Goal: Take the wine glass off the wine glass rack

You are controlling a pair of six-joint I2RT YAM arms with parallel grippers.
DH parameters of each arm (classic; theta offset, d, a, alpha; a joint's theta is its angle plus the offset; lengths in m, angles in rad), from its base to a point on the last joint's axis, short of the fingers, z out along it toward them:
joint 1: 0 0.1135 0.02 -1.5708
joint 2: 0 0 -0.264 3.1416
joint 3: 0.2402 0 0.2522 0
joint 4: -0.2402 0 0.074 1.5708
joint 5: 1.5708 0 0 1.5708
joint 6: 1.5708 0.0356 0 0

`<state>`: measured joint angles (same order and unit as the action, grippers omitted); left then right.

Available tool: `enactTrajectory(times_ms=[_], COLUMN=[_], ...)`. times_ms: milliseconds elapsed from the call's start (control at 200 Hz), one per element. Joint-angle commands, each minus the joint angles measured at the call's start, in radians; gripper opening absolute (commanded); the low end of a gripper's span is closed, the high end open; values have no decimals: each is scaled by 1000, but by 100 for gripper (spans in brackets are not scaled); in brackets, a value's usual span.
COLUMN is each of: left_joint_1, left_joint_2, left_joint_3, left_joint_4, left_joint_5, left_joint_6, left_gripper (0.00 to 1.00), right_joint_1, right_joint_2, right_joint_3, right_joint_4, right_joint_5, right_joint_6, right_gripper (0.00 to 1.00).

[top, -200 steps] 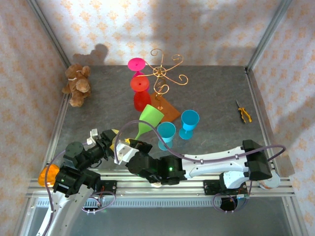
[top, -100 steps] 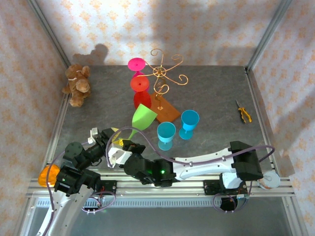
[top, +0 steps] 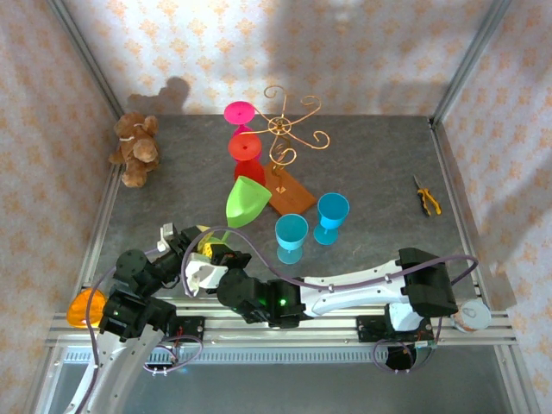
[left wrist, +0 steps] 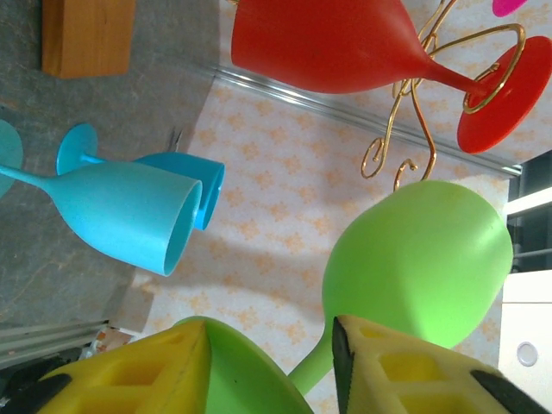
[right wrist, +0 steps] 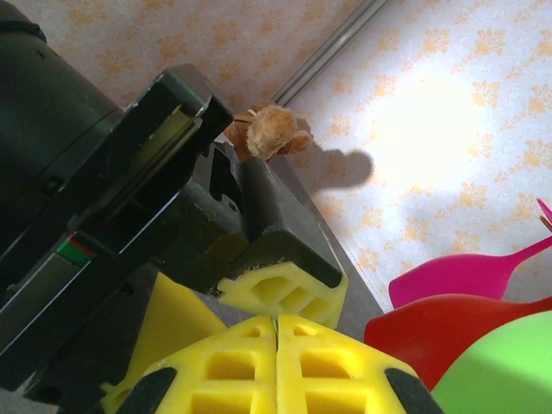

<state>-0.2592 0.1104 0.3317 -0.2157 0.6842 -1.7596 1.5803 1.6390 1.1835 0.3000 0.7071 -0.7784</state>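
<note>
Well, my worry is the grip: the left gripper (left wrist: 272, 338) stands part-way apart, its yellow pads (left wrist: 129, 371) astride the foot and thin stem of the green glass (left wrist: 414, 267) at the bottom of the left wrist view, and I cannot tell whether they bite or merely flank it. The right gripper (right wrist: 276, 332) is pressed fully together, pad to pad, with no gap between them. The green glass is off the rack (top: 289, 136), tilted in the air at centre-left of the top view, its bowl just left of the wooden base (top: 291, 197). If neither grip is firm, I judge that the smooth round stem could slide through and the glass drop to the table (top: 379, 164). The red glass (left wrist: 345, 43) hangs in the wire just above the green bowl in the left wrist view, so a careless swing could knock it, or the pink glass (top: 239, 112), loose; the rack looks light, thin copper-gold wire curled into scrolls, and might tip. My two wrists crowd together at lower left of the top view and could clash. The glasses look like opaque matte plastic, tulip bowls on slim stems with flat round feet; the pads are blocky, with hollow cells; the table is grey and speckled.
</note>
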Motion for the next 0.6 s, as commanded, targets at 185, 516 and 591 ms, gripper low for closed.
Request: enactTrajectory(times_ms=[185, 516, 591], left_joint_1=[9, 10, 10], left_joint_2=[-14, -15, -15], left_joint_3=[-29, -36, -37], left_joint_4=[82, 84, 87], left_joint_5=[15, 14, 14], left_joint_6=[-15, -5, 3], left_gripper=[18, 0, 0], right_joint_1=[3, 3, 2], right_joint_2=[-8, -46, -61], right_joint_3=[21, 54, 65], right_joint_4=[35, -50, -91], right_joint_5=[-37, -72, -89], right_joint_6=[8, 67, 90], right_gripper=[0, 0, 0])
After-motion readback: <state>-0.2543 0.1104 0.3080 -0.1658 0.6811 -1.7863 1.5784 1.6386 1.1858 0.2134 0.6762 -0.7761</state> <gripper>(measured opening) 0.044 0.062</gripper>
